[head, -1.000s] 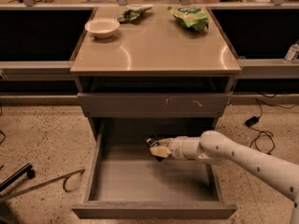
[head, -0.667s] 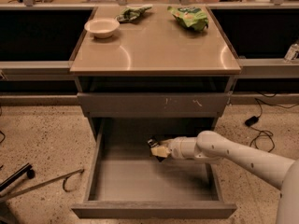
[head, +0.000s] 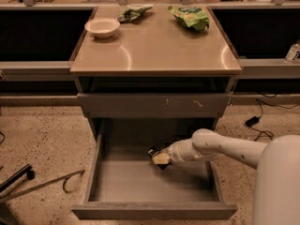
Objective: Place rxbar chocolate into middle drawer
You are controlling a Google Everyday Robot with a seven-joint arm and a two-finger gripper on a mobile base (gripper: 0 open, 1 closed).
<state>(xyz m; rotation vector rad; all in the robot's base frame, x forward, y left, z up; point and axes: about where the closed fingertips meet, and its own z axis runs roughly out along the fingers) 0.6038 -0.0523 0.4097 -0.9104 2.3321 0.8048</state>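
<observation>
The middle drawer (head: pixel 154 211) is pulled wide open below the cabinet, its grey floor bare. My gripper (head: pixel 159 157) reaches in from the right on a white arm (head: pixel 220 149) and hangs over the drawer's back middle. It is shut on the rxbar chocolate (head: pixel 153 152), a small black bar whose end sticks out up and to the left of the fingers. The bar is held above the drawer floor, not lying on it.
The closed drawer front with pale scratch marks (head: pixel 154 105) sits just above the open drawer. On the cabinet top (head: pixel 154 50) stand a white bowl (head: pixel 102 27) and two green snack bags (head: pixel 191 17), (head: pixel 132 13). Cables lie on the floor at the right (head: pixel 255 121).
The arm and gripper have moved a little lower over the drawer, still holding the bar. Nothing else moved.
</observation>
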